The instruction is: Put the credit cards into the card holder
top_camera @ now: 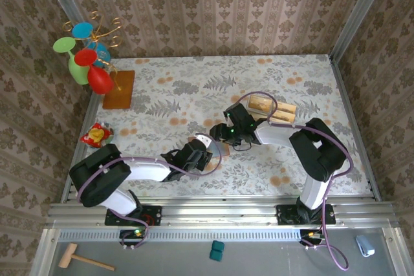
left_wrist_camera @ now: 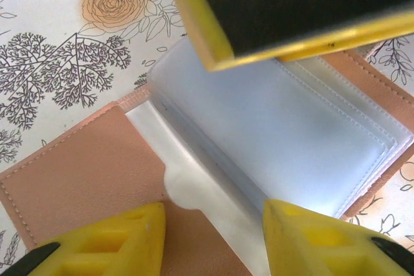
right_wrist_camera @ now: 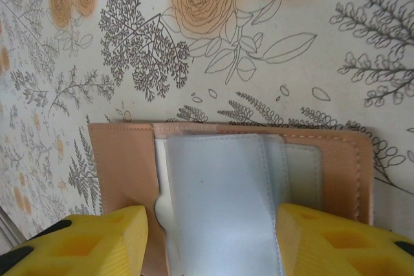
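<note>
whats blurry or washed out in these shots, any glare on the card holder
Left wrist view: the left gripper's yellow fingers and the right gripper's black pad overhead are soft; the card holder has clear sleeves washed out bluish-white, its leather readable. Right wrist view: the right gripper's fingers are soft, the tablecloth print sharp. Top view: evenly lit, no hard shadows.

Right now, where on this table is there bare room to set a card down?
Bare floral cloth runs along the far edge between the orange-brown wooden board and the clear compartmented tray, and again between the red-and-yellow toy and the left fingers. The centre is crowded: the right fingers meet them over the open pinkish-tan leather card holder.
</note>
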`<action>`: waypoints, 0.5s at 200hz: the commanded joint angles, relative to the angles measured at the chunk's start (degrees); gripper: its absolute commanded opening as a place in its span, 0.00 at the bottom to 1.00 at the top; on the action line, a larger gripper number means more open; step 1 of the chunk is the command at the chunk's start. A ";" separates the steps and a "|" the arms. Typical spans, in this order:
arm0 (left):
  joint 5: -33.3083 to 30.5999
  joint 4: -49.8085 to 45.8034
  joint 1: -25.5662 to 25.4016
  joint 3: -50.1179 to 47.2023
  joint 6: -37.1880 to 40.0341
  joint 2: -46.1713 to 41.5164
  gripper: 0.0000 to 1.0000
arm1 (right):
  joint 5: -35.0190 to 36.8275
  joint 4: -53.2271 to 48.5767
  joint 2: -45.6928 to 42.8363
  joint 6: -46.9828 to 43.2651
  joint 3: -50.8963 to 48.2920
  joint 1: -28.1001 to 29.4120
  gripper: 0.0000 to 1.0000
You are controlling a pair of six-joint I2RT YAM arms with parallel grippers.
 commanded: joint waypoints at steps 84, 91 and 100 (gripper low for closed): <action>-0.76 1.84 -0.43 -1.40 -1.11 0.71 0.43 | -2.44 1.25 2.09 0.87 0.94 0.20 0.57; -0.84 1.82 -0.44 -1.41 -1.07 0.72 0.43 | -2.62 1.61 2.37 1.12 0.93 0.33 0.57; -0.84 1.85 -0.43 -1.49 -1.11 0.70 0.43 | -2.96 2.15 2.64 1.46 1.01 0.46 0.57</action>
